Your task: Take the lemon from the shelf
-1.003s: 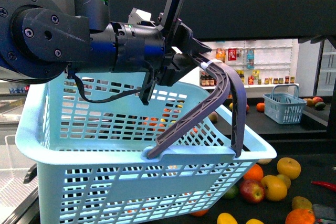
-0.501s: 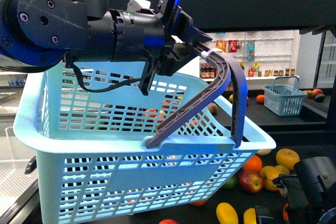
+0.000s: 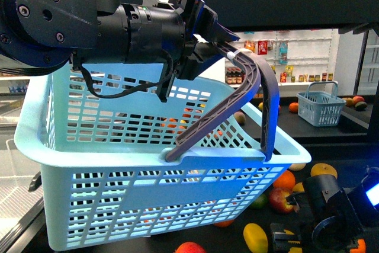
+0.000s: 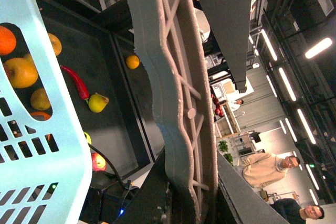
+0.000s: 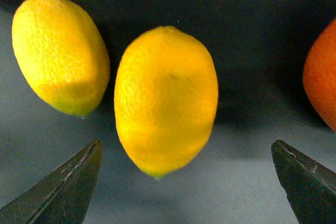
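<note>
The right arm (image 3: 331,211) now fills the lower right corner of the front view. Half a second ago it showed there only in part, nearer the edge, and a second ago only its tip showed at the lower right edge. It has come in leftward over the fruit and hides some of the oranges and yellow fruit that lay open there before.

In the right wrist view the right gripper (image 5: 186,145) stands wide open. Its two dark fingertips show in the lower corners of the frame, well apart. The lemon (image 5: 165,100) lies between them at frame centre, touching neither and held by nothing. It rests on a dark tray of the shelf (image 3: 308,4). A second lemon (image 5: 60,53) lies just beside it at the upper left, and an orange (image 5: 323,77) shows at the right edge.

The left gripper (image 3: 222,45), in the upper middle of the front view, is clamped on the grey handle (image 3: 263,93) of the pale blue basket (image 3: 148,161), as in both earlier frames. The basket hangs tilted across the left and centre. It has shifted only slightly since then, and a red apple (image 3: 189,247) now shows more fully below it at the bottom edge.

The left wrist view shows the handle's ribbed grey arch close up. Past the basket wall, fruit and a red chili (image 4: 76,82) lie on the dark tray.
</note>
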Robot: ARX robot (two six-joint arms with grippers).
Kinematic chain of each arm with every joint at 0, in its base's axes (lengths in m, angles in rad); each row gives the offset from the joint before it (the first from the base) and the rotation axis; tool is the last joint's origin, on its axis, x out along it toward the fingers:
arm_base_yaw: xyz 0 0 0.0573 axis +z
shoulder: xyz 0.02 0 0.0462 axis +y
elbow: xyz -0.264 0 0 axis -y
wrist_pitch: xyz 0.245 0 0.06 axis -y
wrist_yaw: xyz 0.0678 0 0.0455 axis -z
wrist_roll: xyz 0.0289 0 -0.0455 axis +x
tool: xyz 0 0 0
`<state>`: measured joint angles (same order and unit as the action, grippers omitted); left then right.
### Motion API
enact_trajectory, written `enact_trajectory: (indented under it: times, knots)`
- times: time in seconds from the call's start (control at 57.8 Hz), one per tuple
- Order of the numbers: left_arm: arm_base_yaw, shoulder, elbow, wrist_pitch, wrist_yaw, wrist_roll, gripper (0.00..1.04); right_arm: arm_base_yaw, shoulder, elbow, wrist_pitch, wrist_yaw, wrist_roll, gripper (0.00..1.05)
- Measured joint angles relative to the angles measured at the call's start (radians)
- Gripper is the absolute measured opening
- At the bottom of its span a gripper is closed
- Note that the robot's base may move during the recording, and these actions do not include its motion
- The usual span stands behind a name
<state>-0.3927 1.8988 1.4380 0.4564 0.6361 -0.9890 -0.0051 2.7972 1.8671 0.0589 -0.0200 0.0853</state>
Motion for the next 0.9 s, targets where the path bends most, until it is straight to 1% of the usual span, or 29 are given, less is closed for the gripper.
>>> enact_trajectory:
  times: [0.156,0.38,0.795,0.83,0.865,0.899]
  knots:
    - [0.000,0.000,0.000,0.000,0.000,0.000,0.11,0.016,0.061,0.124,-0.053,-0.001,0.000,0.97]
    - [0.000,0.000,0.000,0.000,0.000,0.000,0.11,0.027,0.138,0.265,-0.113,0.029,-0.003,0.97]
    - [0.000,0.000,0.000,0.000,-0.001,0.000,0.11,0.017,0.229,0.367,-0.162,0.056,-0.003,0.97]
    - [0.000,0.000,0.000,0.000,0.000,0.000,0.11,0.015,0.233,0.373,-0.164,0.058,-0.004,0.93]
    - [0.000,0.000,0.000,0.000,0.000,0.000,0.11,0.014,0.234,0.375,-0.164,0.061,-0.004,0.83]
    - [0.000,0.000,0.000,0.000,0.000,0.000,0.11,0.013,0.234,0.375,-0.160,0.061,-0.004,0.76]
